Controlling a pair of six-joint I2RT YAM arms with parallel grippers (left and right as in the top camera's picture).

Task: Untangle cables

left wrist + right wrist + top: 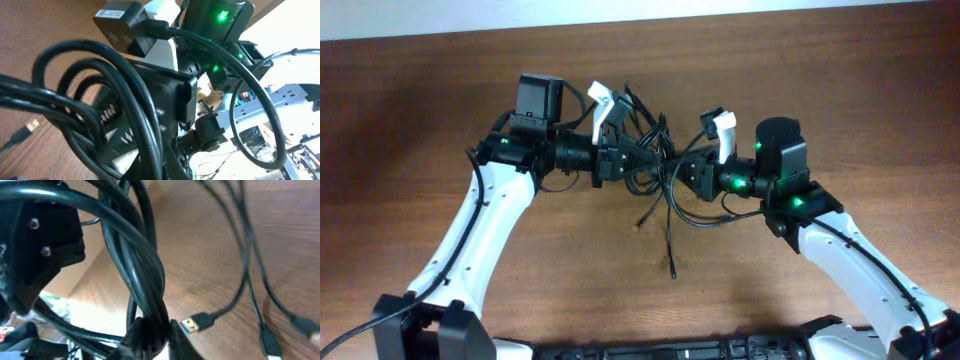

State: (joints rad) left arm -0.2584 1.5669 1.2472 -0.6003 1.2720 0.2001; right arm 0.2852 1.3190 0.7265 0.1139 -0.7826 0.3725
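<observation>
The black cables [658, 150] hang in a tangled bundle between my two grippers, lifted above the middle of the wooden table. Loose ends trail down toward the table, with plug ends [673, 270] below. My left gripper [628, 160] holds the bundle from the left. In the left wrist view, thick loops of cable [125, 85] run through its jaws [165, 160]. My right gripper [685, 170] holds the bundle from the right. In the right wrist view, its fingers [157, 335] are shut on a twisted bunch of cables [145, 270]. A USB plug [196, 323] dangles beside them.
The brown wooden table [420, 100] spreads round both arms. Two further plug ends [270, 342] hang above the wood at the right of the right wrist view. The white arm links run from the front edge toward the middle.
</observation>
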